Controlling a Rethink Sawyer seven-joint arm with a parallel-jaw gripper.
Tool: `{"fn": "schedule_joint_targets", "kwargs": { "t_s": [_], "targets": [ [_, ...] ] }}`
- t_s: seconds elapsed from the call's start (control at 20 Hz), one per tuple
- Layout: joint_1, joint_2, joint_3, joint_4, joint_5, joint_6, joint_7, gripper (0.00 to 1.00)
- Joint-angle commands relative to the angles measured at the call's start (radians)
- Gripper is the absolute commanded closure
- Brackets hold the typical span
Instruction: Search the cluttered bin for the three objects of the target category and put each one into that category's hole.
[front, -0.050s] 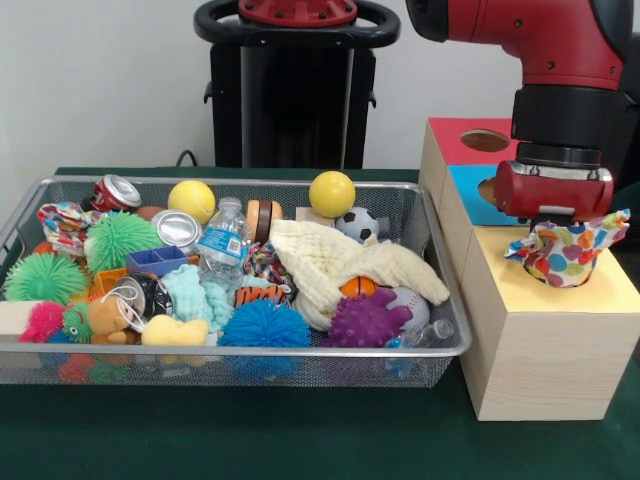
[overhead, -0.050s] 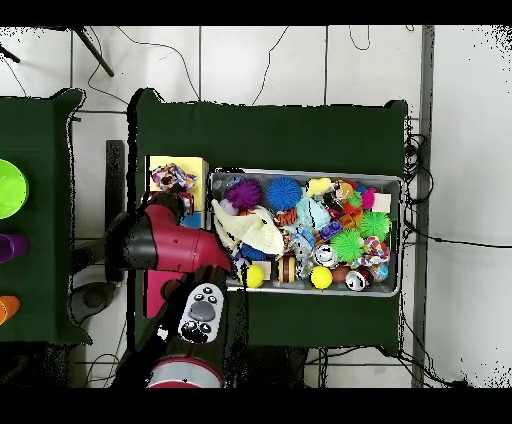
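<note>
Presently, item in hand: one polka-dot fabric cloth (front, -0.050s: 568, 252), bunched, hanging directly under the robot gripper (front, -0.050s: 552, 222) over the yellow-topped section of the pale wooden box (front, -0.050s: 520, 290). The claw's tips are buried in the fabric. By its hang the cloth reads as clasped, not merely resting.

Handling note: the yellow section's hole is hidden beneath the cloth, so alignment cannot be confirmed. I would centre the bundle over the opening, lower until the trailing corners are inside the rim, and only then let go. A loose flap at the cloth's 3 o'clock could catch on the box top.

Stock, counted in the front view, clock positions read on the silver wire-mesh bin (front, -0.050s: 300, 368):
- Holes showing in the box: two, one in the red top (front, -0.050s: 485, 140) and one part-hidden in the blue top (front, -0.050s: 487, 190).
- Cloths left in the bin: at least three. One patterned rag (front, -0.050s: 62, 222) sits at 10 o'clock. One cream muslin cloth (front, -0.050s: 350, 265) is draped at 3 o'clock. Another is bunched near the centre.
- Smooth yellow balls: two, at 11 o'clock (front, -0.050s: 191, 200) and 1 o'clock (front, -0.050s: 332, 193).
- Large spiky rubber balls: four, of which two are green (front, -0.050s: 118, 238) (front, -0.050s: 42, 277), one blue (front, -0.050s: 264, 325) and one purple (front, -0.050s: 365, 320).
- Drink cans with silver ends: two clear (front, -0.050s: 117, 191) (front, -0.050s: 176, 228).
- Clear plastic water bottle (front, -0.050s: 222, 240): one, near centre.

If cloths are the category, at least three appear to remain.
</note>
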Motion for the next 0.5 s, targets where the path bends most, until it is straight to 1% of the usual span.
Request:
{"fn": "schedule_joint_targets", "kwargs": {
  "t_s": [0.05,0.2,0.5],
  "targets": [
    [-0.007,0.057,-0.001,0.044,0.022,0.152,0.201,1.0],
    [0.019,0.057,-0.041,0.026,0.039,0.248,0.215,1.0],
    [0.063,0.062,-0.1,-0.015,0.054,0.375,0.244,1.0]
  ]
}}
